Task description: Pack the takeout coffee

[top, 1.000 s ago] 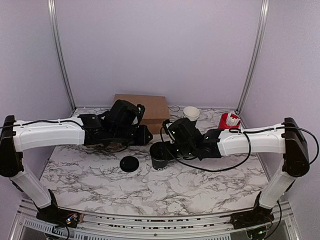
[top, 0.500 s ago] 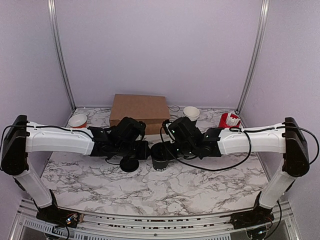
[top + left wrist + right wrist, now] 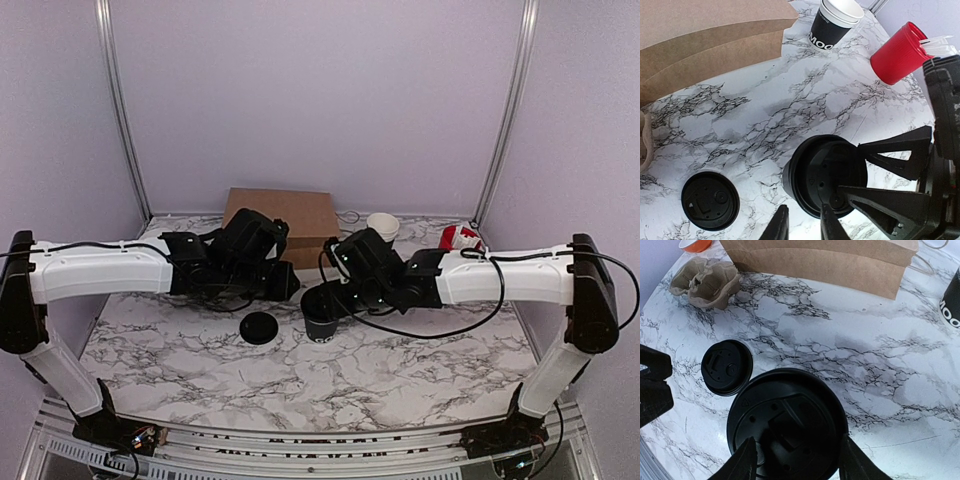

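As my left fingers (image 3: 779, 225) hover near the cup, slightly apart and empty, my right fingers (image 3: 742, 462) grip the capped cup (image 3: 815, 172); bagging looks next.

A brown paper bag (image 3: 285, 212) sat at the back of the marble table (image 3: 400, 375), with a stack of white-rimmed black cups (image 3: 834, 24) just to its right and a red cylinder of white sticks (image 3: 899, 54) farther right. A crumpled grey pulp cup carrier (image 3: 704, 276) lay near the bag's left end
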Motion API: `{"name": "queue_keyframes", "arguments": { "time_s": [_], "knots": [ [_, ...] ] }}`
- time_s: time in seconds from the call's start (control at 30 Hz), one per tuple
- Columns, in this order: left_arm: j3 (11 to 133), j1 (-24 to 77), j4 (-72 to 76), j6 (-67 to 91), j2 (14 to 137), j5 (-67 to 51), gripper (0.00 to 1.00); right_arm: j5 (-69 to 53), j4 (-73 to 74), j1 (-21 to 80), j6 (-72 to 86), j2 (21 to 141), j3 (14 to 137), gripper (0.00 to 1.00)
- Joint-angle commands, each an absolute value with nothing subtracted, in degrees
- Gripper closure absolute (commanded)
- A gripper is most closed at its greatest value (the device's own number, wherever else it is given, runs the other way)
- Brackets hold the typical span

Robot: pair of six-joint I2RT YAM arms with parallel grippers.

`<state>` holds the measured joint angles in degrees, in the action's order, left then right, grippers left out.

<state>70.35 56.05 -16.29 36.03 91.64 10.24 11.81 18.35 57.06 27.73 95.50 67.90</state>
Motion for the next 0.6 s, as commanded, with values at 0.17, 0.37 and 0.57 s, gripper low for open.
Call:
{"name": "queue_keyframes", "arguments": {
  "time_s": [0.17, 0.37, 0.57],
  "knots": [
    [72.13, 54.5, -19.15, 34.05, 92.18, 11.19, 0.68, 12.57, 20.96, 57.39, 26.63, 91.77, 71.82, 0.41],
    [74.5, 54.49, -19.06, 33.32, 96.12, 9.67, 0.61, 15.17, 22.57, 57.38, 26.85, 87.38, 71.25, 0.41],
    [76.86, 54.49, -19.11, 32.61, 101.33, 8.99, 0.6, 16.88, 22.82, 57.3, 26.28, 82.01, 69.4, 0.44]
  ]
}}
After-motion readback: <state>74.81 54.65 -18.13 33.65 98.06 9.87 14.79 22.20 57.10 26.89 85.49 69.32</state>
